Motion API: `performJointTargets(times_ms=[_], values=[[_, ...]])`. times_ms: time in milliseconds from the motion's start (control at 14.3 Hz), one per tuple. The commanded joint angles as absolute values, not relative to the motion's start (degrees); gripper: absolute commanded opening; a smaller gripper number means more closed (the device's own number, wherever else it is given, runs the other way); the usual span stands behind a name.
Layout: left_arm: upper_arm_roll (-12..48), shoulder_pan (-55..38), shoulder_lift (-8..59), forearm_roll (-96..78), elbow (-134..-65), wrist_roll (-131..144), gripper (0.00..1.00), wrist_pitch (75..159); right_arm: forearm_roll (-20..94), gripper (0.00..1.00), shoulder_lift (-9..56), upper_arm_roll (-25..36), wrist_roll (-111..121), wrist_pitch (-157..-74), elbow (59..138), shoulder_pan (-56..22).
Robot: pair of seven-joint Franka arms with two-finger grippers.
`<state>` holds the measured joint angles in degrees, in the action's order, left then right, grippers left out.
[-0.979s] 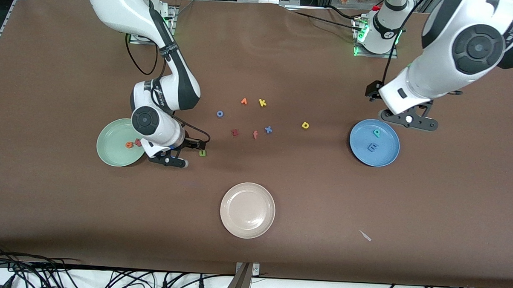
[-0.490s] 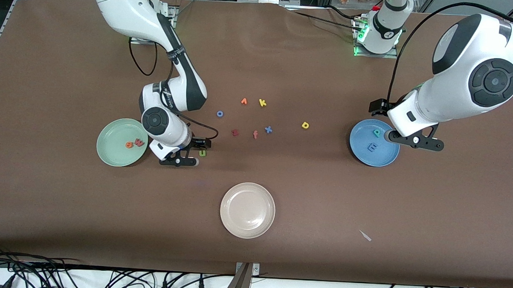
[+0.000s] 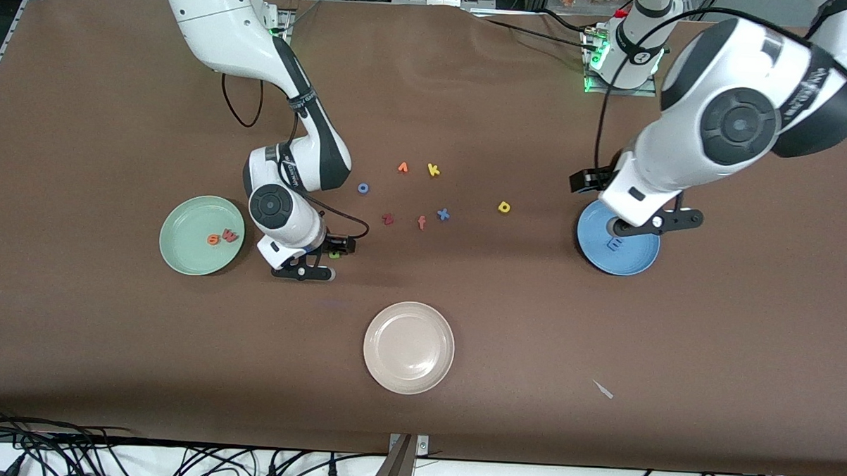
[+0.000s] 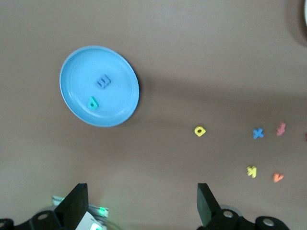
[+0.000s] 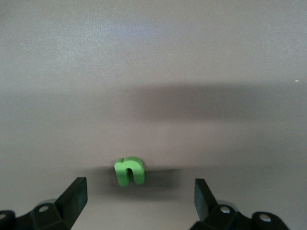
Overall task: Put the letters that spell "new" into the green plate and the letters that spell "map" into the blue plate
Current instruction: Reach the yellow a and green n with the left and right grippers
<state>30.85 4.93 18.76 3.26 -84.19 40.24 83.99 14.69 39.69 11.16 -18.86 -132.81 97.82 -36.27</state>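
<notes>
Right gripper point(image 5: 136, 201): low over desk point(image 3: 110, 326), just beside green plate point(image 3: 183, 258) toward centre; jaws spread wide, nothing held; green "n" point(image 5: 129, 171) lies flat on desk between the two jaws, touching neither in right wrist view
Green "n", front view point(image 3: 333, 254): mostly hidden by right wrist, only a sliver shows
Green plate: at right arm's end of desk; holds orange "e" point(image 3: 214, 240) and salmon "w" point(image 3: 230, 236) side by side, nearly touching
Left gripper point(image 4: 143, 206): up in the air over blue plate point(image 3: 630, 263), at the plate's edge nearest the arm bases; jaws wide apart, empty
Blue plate: at left arm's end of desk; holds blue "m" point(image 4: 103, 82) and teal "p" point(image 4: 93, 102), close together but apart; in front view the "p" is covered by left arm
Yellow "a" point(image 3: 504, 208): on bare desk, betw. blue plate and loose-letter cluster, well apart from plate
Loose letters, mid desk: blue "o" point(image 3: 362, 188), orange arrow-like letter point(image 3: 403, 167), yellow "k" point(image 3: 433, 170), dark red letter point(image 3: 387, 219), salmon "f" point(image 3: 421, 222), blue "x" point(image 3: 442, 214); none touching
Cream plate point(image 3: 383, 370): nearer front camera than the cluster
Small pale scrap point(image 3: 603, 389): on desk, nearer front camera than blue plate
</notes>
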Motion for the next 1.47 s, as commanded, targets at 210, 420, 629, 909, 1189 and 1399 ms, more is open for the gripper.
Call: performJointTargets(times_ms=[210, 420, 629, 909, 1189, 1399], values=[[30.7, -0.1, 20.7, 2.9, -94.6, 67.3, 1.00, 99.5, 15.7, 0.85, 42.2, 10.6, -19.6, -132.8, 94.7, -36.7], [30.8, -0.4, 23.0, 3.0, -99.2, 79.3, 1.00, 106.7, 15.7, 0.77, 42.7, 10.3, -19.7, -132.9, 94.7, -36.7], [30.8, -1.4, 25.1, 2.9, -100.5, 80.9, 1.00, 111.2, 15.6, 0.59, 42.7, 10.3, -19.4, -132.9, 94.7, -36.7], [30.7, -1.2, 25.1, 3.1, -111.8, 83.8, 1.00, 124.8, 15.6, 0.33, 42.8, 10.3, -19.2, -133.0, 94.7, -36.7], [30.7, -2.0, 26.6, 3.1, -116.8, 88.2, 1.00, 134.2, 15.6, 0.12, 42.6, 10.3, -18.7, -133.6, 94.0, -36.7], [30.6, -2.6, 28.2, 3.1, -119.9, 89.0, 1.00, 140.0, 15.3, 0.06, 42.1, 10.7, -17.8, -123.7, 88.0, -35.8]])
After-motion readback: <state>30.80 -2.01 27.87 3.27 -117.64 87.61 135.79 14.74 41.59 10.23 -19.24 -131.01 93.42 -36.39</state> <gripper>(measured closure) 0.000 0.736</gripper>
